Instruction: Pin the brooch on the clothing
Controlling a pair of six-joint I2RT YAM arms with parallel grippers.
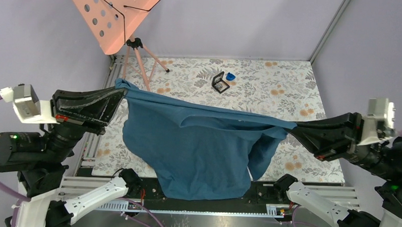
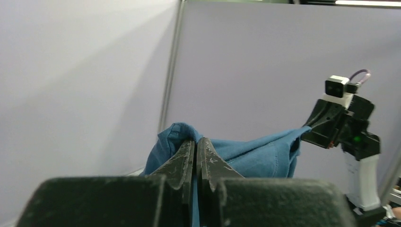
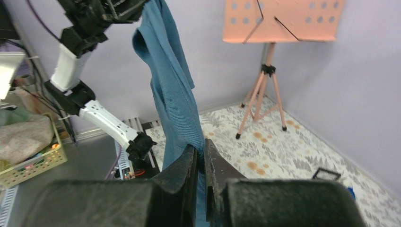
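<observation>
The dark teal T-shirt [image 1: 203, 149] hangs stretched in the air between my two grippers, its lower part draping over the near table edge. My left gripper [image 1: 123, 92] is shut on the shirt's left upper corner; the left wrist view shows cloth [image 2: 255, 156] pinched between the closed fingers [image 2: 196, 142]. My right gripper [image 1: 294, 128] is shut on the right upper corner; in the right wrist view the cloth [image 3: 172, 90] rises from the closed fingers [image 3: 200, 149]. The brooch is visible as a small pale speck on the shirt, near its upper edge.
A black square case [image 1: 219, 83] and a small bright blue object [image 1: 231, 76] lie on the floral table cover [image 1: 285, 86] at the back. A pink music stand [image 1: 116, 14] on a tripod stands at the back left. A basket [image 3: 28, 156] sits off the table.
</observation>
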